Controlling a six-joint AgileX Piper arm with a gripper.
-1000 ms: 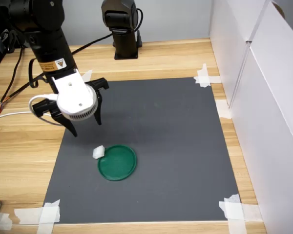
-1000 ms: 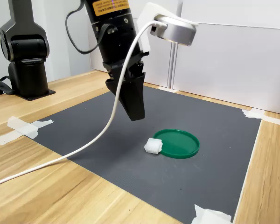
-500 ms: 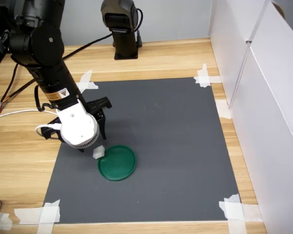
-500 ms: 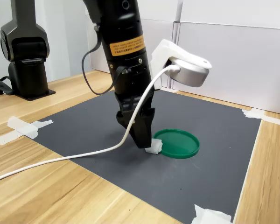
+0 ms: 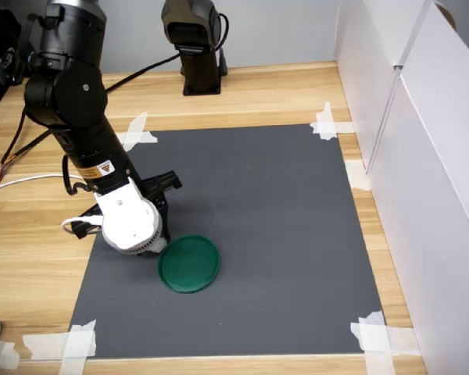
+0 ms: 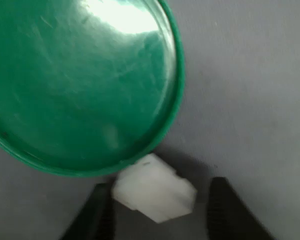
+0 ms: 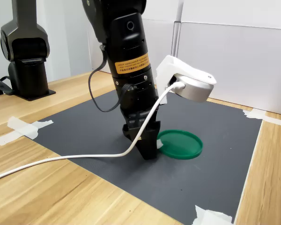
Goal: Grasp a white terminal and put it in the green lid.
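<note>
The white terminal (image 6: 155, 192) lies on the dark mat, touching the rim of the green lid (image 6: 80, 85). My gripper (image 6: 157, 202) is down at the mat, open, with one black fingertip (image 6: 97, 217) on each side of the terminal and a small gap at one side. In the second exterior view the gripper (image 7: 149, 149) stands upright against the near-left edge of the green lid (image 7: 180, 144), and only a sliver of the terminal (image 7: 158, 143) shows. In the first exterior view the wrist camera (image 5: 129, 223) hides part of the terminal; the lid (image 5: 189, 264) lies just beside it.
The grey mat (image 5: 281, 226) is taped at its corners to a wooden table. A black stand (image 5: 194, 47) stands at the back. White panels (image 5: 422, 156) wall off the first exterior view's right. A white cable (image 7: 61, 159) trails from the wrist across the mat.
The arm has come down from above the mat and moved toward the lid. Its open fingers now straddle the terminal at mat level.
</note>
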